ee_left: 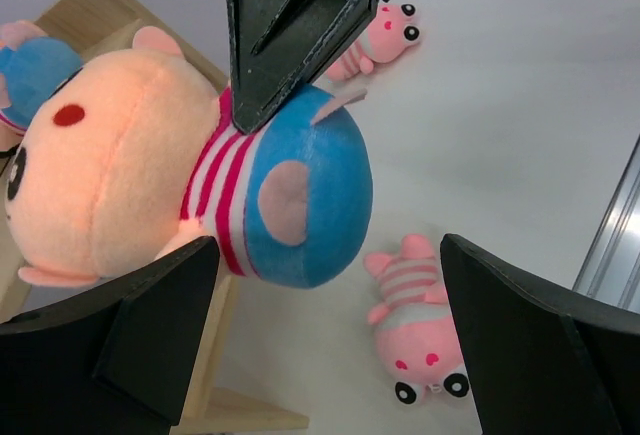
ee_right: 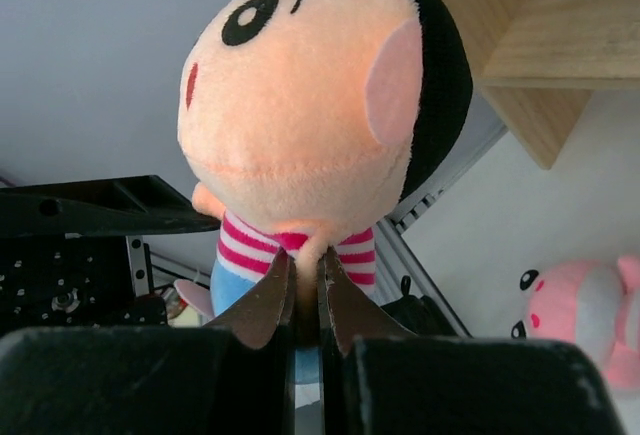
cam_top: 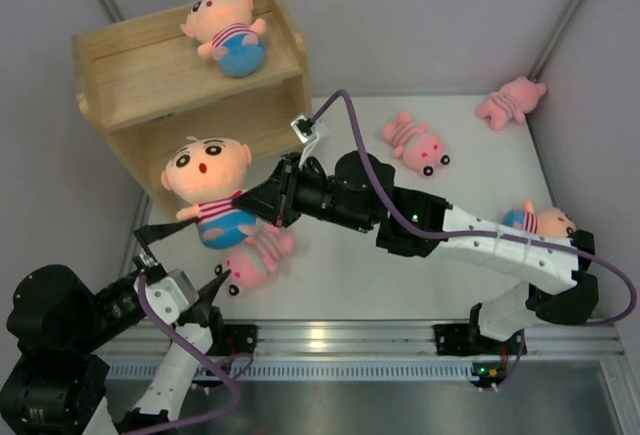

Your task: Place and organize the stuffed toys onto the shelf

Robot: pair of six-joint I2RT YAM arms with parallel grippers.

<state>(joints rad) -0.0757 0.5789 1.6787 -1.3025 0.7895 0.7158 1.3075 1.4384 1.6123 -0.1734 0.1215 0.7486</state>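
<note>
The wooden shelf (cam_top: 150, 80) stands at the back left. One peach doll (cam_top: 228, 31) lies on its top board. My right gripper (cam_top: 247, 203) is shut on a second doll (cam_top: 205, 187), pinching its arm, and holds it in the air in front of the lower tier. In the right wrist view the doll (ee_right: 310, 105) hangs over the closed right gripper (ee_right: 307, 277). My left gripper (cam_top: 183, 261) is open and empty just below the doll (ee_left: 150, 175). A pink pig (cam_top: 255, 260) lies on the table under it and also shows in the left wrist view (ee_left: 420, 325).
A second pig (cam_top: 418, 145) lies mid-table and a third pig (cam_top: 510, 100) at the back right corner. A third doll (cam_top: 540, 220) lies by the right arm's forearm. Grey walls close in on both sides. A metal rail (cam_top: 330, 340) runs along the near edge.
</note>
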